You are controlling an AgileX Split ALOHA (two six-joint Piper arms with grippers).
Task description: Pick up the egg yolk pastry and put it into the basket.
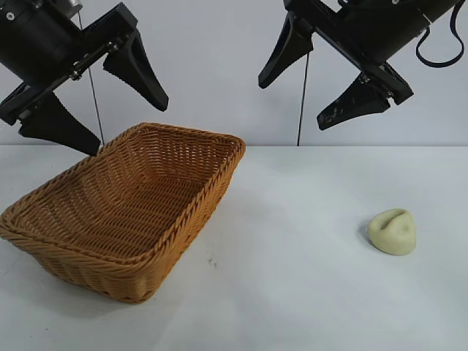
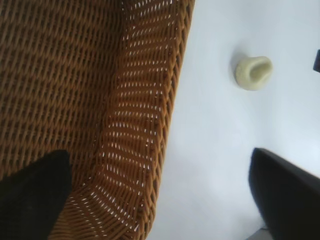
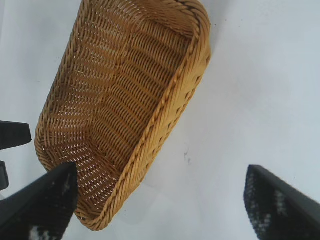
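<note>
Task not begun: pastry (image 1: 393, 231) lies on tabletop (image 1: 292, 278), well right of empty basket (image 1: 128, 201). Left hand (image 1: 91, 95) and right hand (image 1: 322, 77) hang above, fingers apart, holding nothing.

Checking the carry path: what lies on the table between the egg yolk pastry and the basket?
Only bare white table separates the egg yolk pastry from the basket, shown in the exterior view.

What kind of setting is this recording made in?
Probably a lab tabletop test setup: a plain white table against a bare wall, two black arms overhead, and only a wicker basket and an egg yolk pastry laid out.
</note>
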